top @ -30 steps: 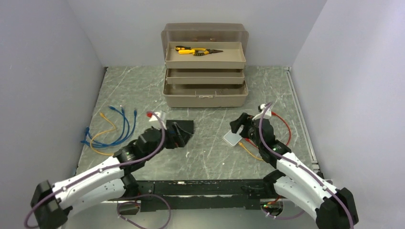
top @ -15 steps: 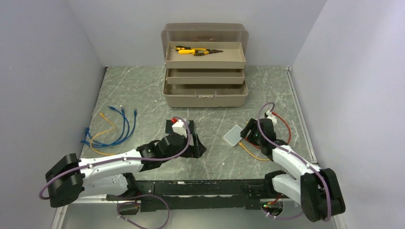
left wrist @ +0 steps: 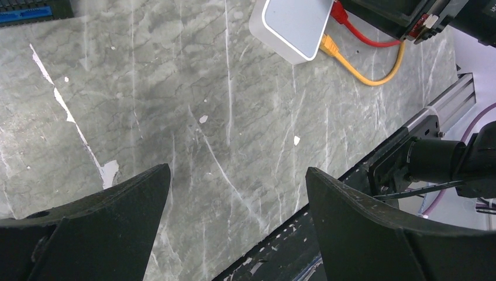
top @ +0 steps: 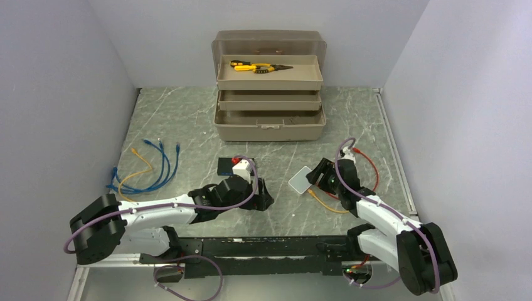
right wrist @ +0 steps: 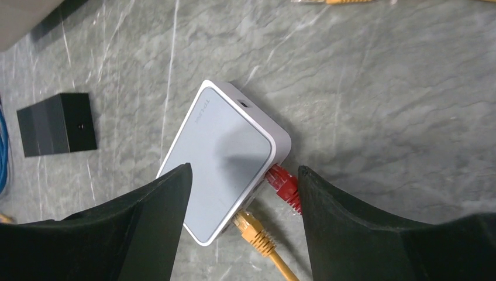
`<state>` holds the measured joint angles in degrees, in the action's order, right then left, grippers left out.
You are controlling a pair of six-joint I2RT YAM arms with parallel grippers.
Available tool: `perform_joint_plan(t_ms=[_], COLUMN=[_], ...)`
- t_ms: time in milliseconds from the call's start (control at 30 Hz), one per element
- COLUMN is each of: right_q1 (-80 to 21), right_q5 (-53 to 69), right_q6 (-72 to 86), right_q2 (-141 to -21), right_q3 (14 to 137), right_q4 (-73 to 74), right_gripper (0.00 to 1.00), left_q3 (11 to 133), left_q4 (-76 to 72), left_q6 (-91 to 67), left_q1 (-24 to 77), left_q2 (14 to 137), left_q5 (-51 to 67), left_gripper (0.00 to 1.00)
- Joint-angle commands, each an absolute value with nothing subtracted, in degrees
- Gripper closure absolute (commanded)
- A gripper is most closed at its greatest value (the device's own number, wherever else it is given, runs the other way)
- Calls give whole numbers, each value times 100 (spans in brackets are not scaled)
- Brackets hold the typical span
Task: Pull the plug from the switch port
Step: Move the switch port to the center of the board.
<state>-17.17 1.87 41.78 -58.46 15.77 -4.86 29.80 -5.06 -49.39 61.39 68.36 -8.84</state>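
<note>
Resting flat on the grey-green marbled tabletop [top: 188, 119], the small black rectangular switch [top: 224, 165] lies left of centre, just beyond the left arm's wrist; the right wrist view shows the switch [right wrist: 55, 124] at far left, well apart from the white box, with one side face turned towards the camera.

The left gripper [top: 265, 194] hangs low over bare tabletop to the right of the switch and nearer the arm bases; its jaws stand wide apart and hold nothing; in the left wrist view the left gripper [left wrist: 238, 170] frames only marbled surface.

The right gripper [top: 312, 179] sits at the flat white plastic box with rounded corners [top: 300, 180], right of centre; its jaws are spread wide; in the right wrist view the right gripper [right wrist: 244, 170] straddles the near end of the white box [right wrist: 219, 155]; whether either finger touches the box cannot be told.

A red plug [right wrist: 285, 184] and an orange plug [right wrist: 251, 225] are seated side by side in the near edge of the white box; the red cable [top: 370, 164] loops away to the right of the right arm; the orange cable [top: 326, 204] curves towards the near table edge.

A beige plastic toolbox with stepped open trays [top: 270, 122] stands at the far side of the table; yellow-handled pliers [top: 257, 66] lie in its top tray.

A loose bundle of blue patch cables [top: 160, 169] lies at the left of the table, well apart from the switch.
</note>
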Motion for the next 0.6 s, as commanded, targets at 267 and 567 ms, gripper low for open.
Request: perform_joint_plan(t_ms=[267, 567], right_q1=[-3332, -4309], right_q5=[-218, -852], right_q6=[4568, 5540], right_q2=[-5719, -5913], right_q3=[1239, 1049], right_q4=[-824, -1282], right_gripper=[31, 30], left_q3=[2579, 2168], left_q4=[-706, -470], left_q6=[-5436, -5738], left_q1=[6170, 6205], left_q2=[6371, 5711], left_q5=[-1066, -1599], left_gripper=[7, 7])
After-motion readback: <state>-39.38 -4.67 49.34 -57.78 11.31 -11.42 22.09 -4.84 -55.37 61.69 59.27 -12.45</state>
